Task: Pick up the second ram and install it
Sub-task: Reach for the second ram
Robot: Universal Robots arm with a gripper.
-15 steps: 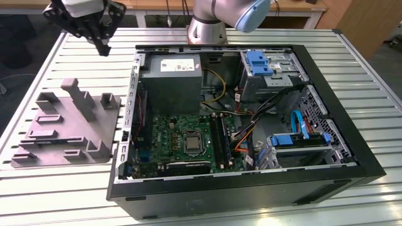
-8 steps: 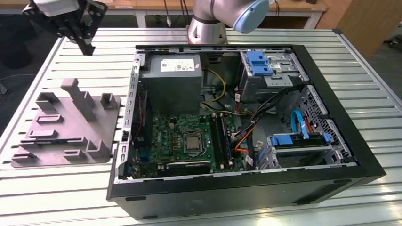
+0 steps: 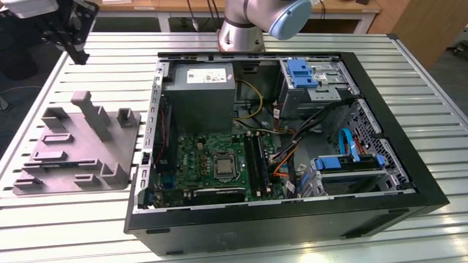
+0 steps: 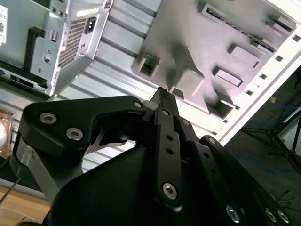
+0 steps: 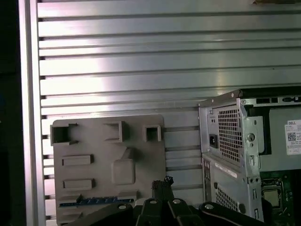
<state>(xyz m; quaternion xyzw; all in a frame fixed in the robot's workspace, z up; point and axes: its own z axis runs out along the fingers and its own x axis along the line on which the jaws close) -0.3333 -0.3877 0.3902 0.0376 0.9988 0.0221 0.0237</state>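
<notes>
The second ram (image 5: 89, 201) is a slim dark strip standing edge-on in a long slot of the grey moulded plate (image 5: 108, 150). That plate (image 3: 73, 148) lies on the table at the exterior view's left, beside the open computer case (image 3: 285, 137). My black gripper (image 3: 79, 56) hangs high above the table's far left corner, beyond the plate and apart from it. In both wrist views its fingertips (image 4: 163, 92) meet with nothing between them, so the gripper (image 5: 162, 181) is shut and holds nothing. The board's memory slots (image 3: 256, 161) run beside the CPU socket (image 3: 223, 167).
The case holds a grey power supply (image 3: 201, 93), blue-tabbed drive brackets (image 3: 303, 74) and loose cables (image 3: 289, 148). The arm's base (image 3: 241, 33) stands behind the case. The slatted metal table (image 3: 424, 71) ends close to the plate's left side.
</notes>
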